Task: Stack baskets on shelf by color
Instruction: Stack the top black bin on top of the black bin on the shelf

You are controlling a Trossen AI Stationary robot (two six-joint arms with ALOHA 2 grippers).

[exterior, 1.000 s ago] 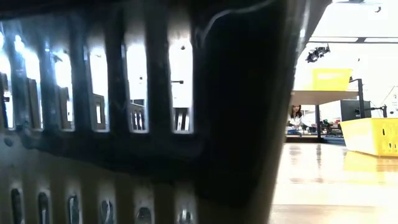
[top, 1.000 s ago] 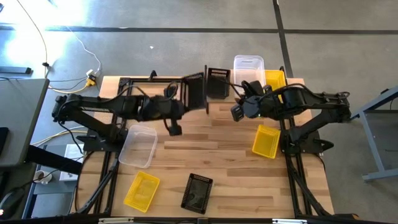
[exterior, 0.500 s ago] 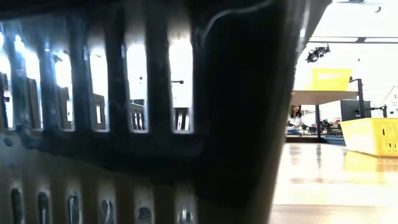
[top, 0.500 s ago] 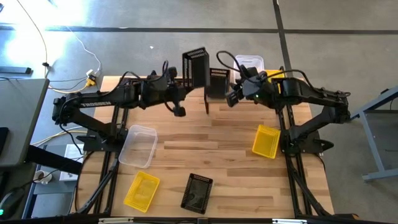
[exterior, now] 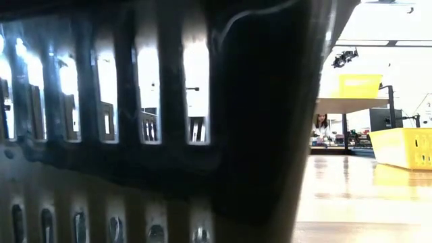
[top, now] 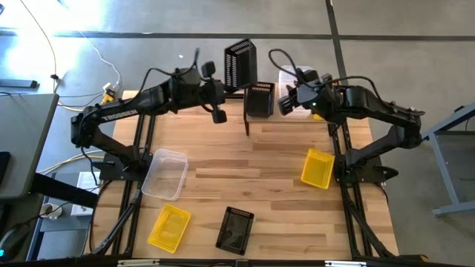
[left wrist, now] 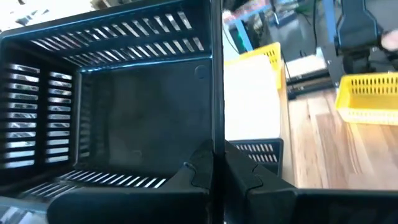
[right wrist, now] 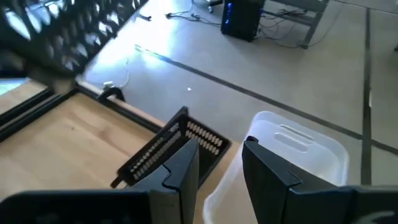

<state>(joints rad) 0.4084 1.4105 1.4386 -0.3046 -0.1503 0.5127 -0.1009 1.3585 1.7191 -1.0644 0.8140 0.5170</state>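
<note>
- The left claw (top: 223, 81) is up at the desk's 12 o'clock edge, pinched tight on the wall of a black basket (top: 240, 64) that it holds tipped on its side in the air, above the shelf (top: 246, 119).
- The left wrist view shows that basket's (left wrist: 112, 93) open mouth facing the camera, with the two fingers (left wrist: 199, 171) closed on its rim.
- A second black basket (top: 260, 99) sits on the shelf just below the held one, at about 12 o'clock on the desk (top: 252, 170).
- The right claw (top: 286, 100) hovers just beside that basket, toward 1 o'clock, fingers (right wrist: 180, 165) parted and gripping nothing.
- A clear tub (right wrist: 292, 155) lies next to the shelved black basket (right wrist: 171, 149) in the right wrist view.
- Elsewhere on the desk: a clear tub (top: 165, 173) at 9 o'clock, a yellow basket (top: 169, 227) at 7, a black basket (top: 235, 230) at 6, a yellow basket (top: 318, 167) at 3.
- The low view is mostly blocked by a black basket wall (exterior: 148, 121) up close; a yellow basket (exterior: 405, 147) shows beyond it.
</note>
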